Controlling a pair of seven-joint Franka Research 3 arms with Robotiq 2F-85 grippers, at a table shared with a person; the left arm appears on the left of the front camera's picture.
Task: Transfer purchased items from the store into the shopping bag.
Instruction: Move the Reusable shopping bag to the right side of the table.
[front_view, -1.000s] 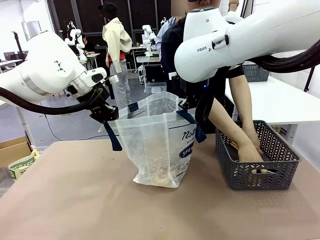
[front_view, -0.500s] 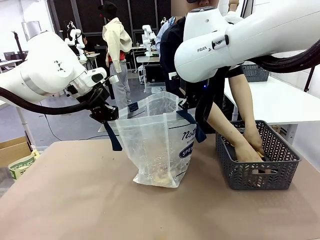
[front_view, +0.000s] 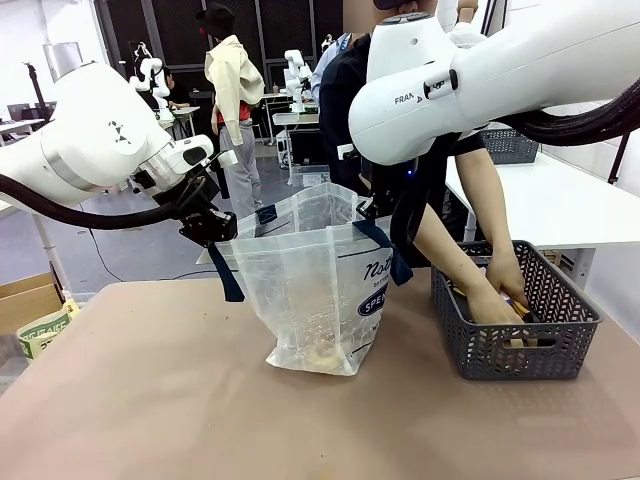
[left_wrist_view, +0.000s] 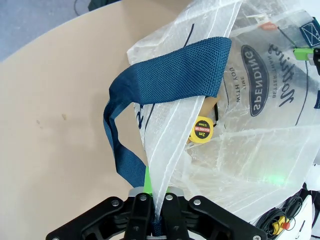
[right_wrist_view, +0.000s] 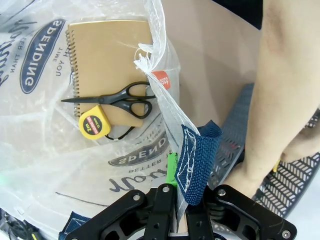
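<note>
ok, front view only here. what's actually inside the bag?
Observer: The right wrist view shows a brown spiral notebook lying in the shopping bag, black scissors on top of it.
Operator: anything else in there?
Observer: A yellow tape measure beside the scissors.
Operator: both pincers holding?
Observer: Yes. The left pincer is shut on the bag's rim by the blue strap; the right pincer is shut on the opposite rim.

Bag (front_view: 300, 290) mouth gapes free; person's hands (front_view: 500, 297) crowd the basket (front_view: 535, 352).
</note>
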